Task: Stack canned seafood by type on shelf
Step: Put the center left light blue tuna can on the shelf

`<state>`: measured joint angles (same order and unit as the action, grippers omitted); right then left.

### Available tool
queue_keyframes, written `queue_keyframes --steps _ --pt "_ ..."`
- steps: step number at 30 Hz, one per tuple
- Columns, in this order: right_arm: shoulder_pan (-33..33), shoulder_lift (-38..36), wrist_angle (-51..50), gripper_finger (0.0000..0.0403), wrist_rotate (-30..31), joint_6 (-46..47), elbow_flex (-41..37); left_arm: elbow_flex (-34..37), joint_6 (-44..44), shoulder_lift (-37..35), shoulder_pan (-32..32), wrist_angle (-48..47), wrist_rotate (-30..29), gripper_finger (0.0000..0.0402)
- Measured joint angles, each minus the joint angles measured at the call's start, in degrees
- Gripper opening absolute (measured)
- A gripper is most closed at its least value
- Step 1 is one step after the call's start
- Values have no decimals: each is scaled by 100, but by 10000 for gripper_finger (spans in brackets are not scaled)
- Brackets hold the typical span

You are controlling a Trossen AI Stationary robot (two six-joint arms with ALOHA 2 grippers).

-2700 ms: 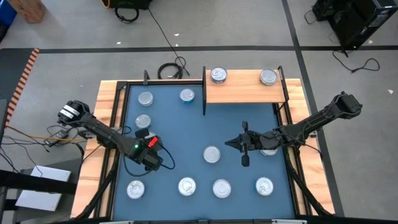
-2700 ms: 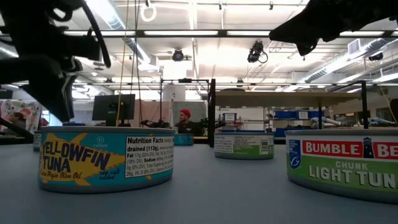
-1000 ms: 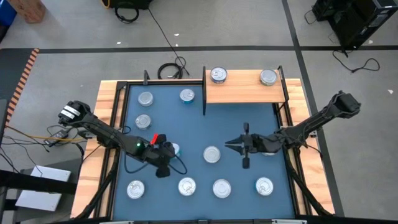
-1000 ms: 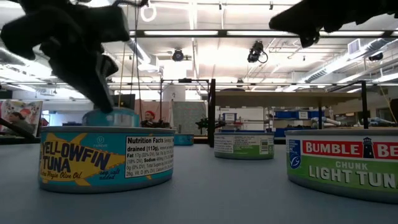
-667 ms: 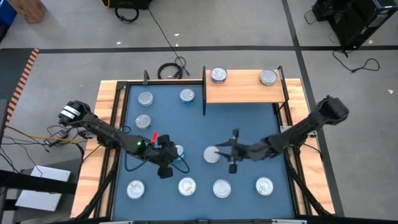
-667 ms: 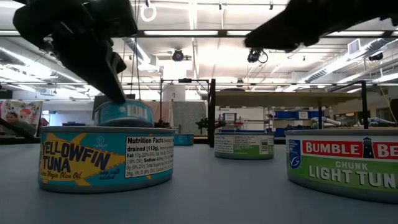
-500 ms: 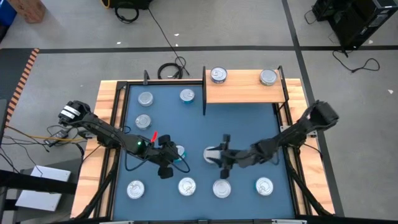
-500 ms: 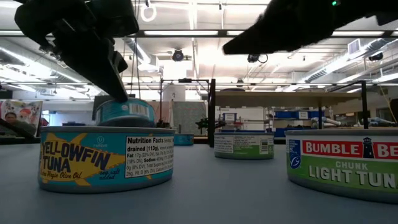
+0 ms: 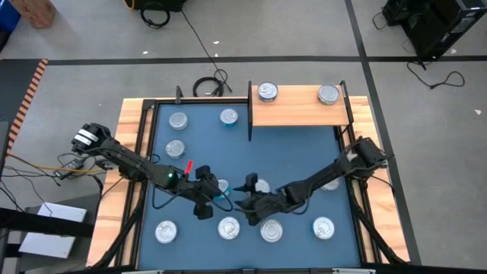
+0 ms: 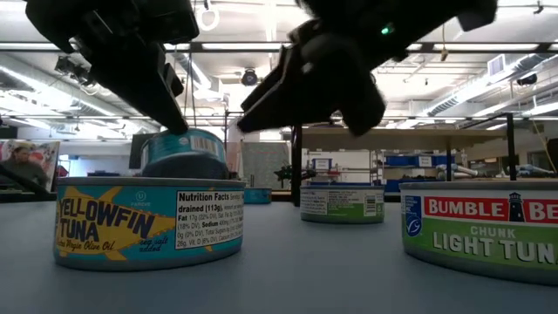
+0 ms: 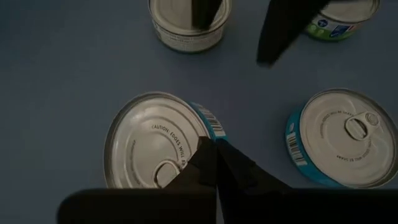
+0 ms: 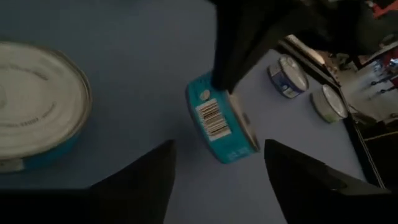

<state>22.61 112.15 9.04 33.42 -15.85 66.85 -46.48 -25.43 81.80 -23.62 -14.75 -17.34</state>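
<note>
A teal-sided can (image 9: 220, 186) of the canned seafood hangs tilted above the blue mat, its silver lid (image 11: 155, 140) facing the left wrist camera. My left gripper (image 9: 209, 193) is shut, with its tips at this can's rim. My right gripper (image 9: 246, 199) hangs open just to the can's right; in the right wrist view the can (image 12: 221, 124) lies ahead of the gap, untouched. Several more cans stand flat on the mat. The shelf (image 9: 300, 110) at the far edge carries two cans (image 9: 267, 92) (image 9: 328, 93). My left gripper holds the can's rim in its shut fingertips beside the barcode (image 11: 212, 124). The fingers slant down from the table's left. The can is tipped, the whole of it raised (image 10: 214, 138) clear of the mat.
Cans stand along the mat's near side (image 9: 165, 230) (image 9: 229, 227) (image 9: 272, 230) (image 9: 323, 227) and at the far left (image 9: 178, 120) (image 9: 229, 116) (image 9: 175, 148). One can (image 9: 261, 185) sits right by my right gripper. Black frame rails and wooden strips (image 9: 131, 129) border the mat.
My right gripper has swept from the mat's right side toward the left and down, rolling as it came, and now hangs beside the tilted can. The teal can in my left gripper has been lifted, tilted, off the mat.
</note>
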Motion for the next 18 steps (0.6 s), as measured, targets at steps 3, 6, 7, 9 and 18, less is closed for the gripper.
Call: queue_keyframes --steps 3,6,7,9,18 --pt "-18 279 -150 276 52 -255 344 0 3 0 0 18 1 0" --pt "-43 508 -144 292 235 -517 601 0 8 0 0 20 8 0" --pt "-60 569 -181 296 290 -603 669 0 9 0 0 24 9 0" --pt "-93 680 -234 300 296 -797 791 2 14 0 0 34 9 0" --pt "-320 867 -308 282 170 -1162 901 2 125 0 0 186 7 0"
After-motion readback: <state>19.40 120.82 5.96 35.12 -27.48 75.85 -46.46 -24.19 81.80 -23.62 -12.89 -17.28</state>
